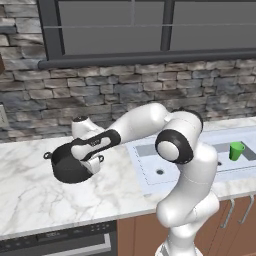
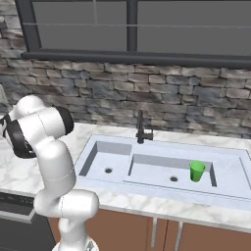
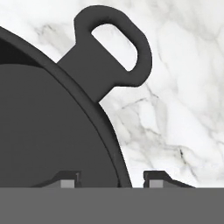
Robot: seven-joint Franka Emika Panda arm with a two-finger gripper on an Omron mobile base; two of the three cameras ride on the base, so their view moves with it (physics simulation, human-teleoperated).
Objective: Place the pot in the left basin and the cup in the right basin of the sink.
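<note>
Your squat round matte-black pot (image 1: 70, 167) sits on the white marble counter (image 1: 30, 195), well left of the pale grey-white sink (image 2: 162, 166). The jaws stand half open astride its rim, one tip inside, one outside; a firm hold I cannot confirm. It looks stiff and heavy, so take the rim wall beside the loop handle (image 3: 114, 48) and expect tilting.

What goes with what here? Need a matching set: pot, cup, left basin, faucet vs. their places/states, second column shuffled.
Things:
1. pot
2. cup
3. left basin
4. faucet

Places/states:
A. standing in the right basin
B. at the back rim of the sink, thin and dark
C. on the marble counter, left of the sink, gripper astride its rim
D. nothing in it, drain hole bare

Pairs: 1-C, 2-A, 3-D, 4-B
</note>
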